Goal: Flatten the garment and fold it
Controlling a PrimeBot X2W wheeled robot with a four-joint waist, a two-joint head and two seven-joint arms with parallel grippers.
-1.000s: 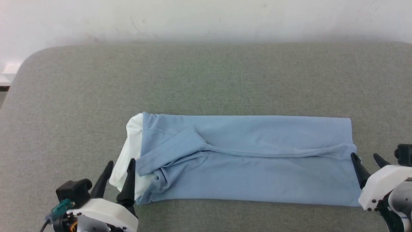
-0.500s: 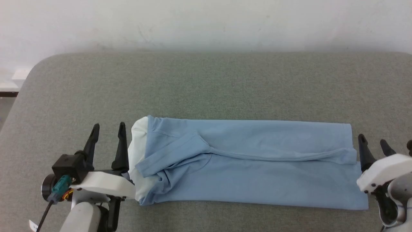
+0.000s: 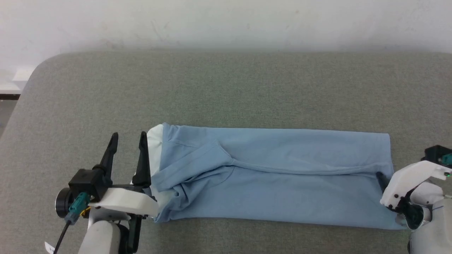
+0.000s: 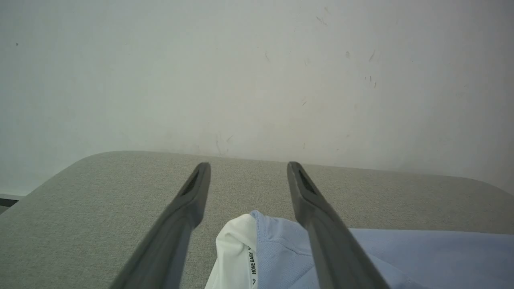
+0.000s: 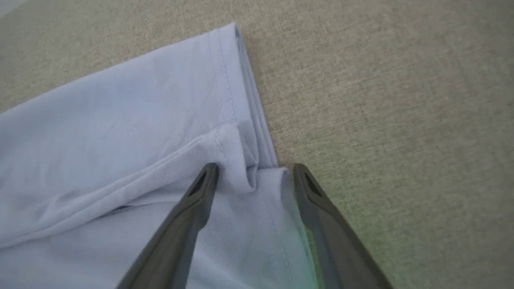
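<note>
**Progress.** We find the light blue short-sleeved polo shirt (image 3: 275, 176) flattened and folded lengthwise into a long band. It lies from 9 to 3 o'clock, just below the middle of the head view, on the grey-green woven table covering (image 3: 226, 88). We judge the long-side folds done. The crosswise folds that would bring the band down to a compact packet are left. One sleeve (image 3: 190, 162) lies across the top layer near the 9 o'clock end with creases bunched beneath it, so that end is not fully smooth.

**Grippers.** The left gripper (image 3: 128, 135) stands at 8 o'clock, just beside the white collar (image 3: 154, 141), its two dark fingers apart and holding nothing. The right gripper (image 5: 255, 168) is at 4 o'clock, over the hem (image 5: 229, 80) end. In its wrist view the fingers are apart, astride a small raised pucker where the upper flap meets the edge. We cannot tell whether the tips press the cloth.

**Materials.** The cloth is a fine, pique-like knit, matt and limp, with a double-stitched hem. The collar is plain white and carries a narrow printed label (image 4: 253, 261). The covering is a coarse, felt-like weave with rounded corners. Behind it stands a scuffed white wall (image 4: 257, 80).
</note>
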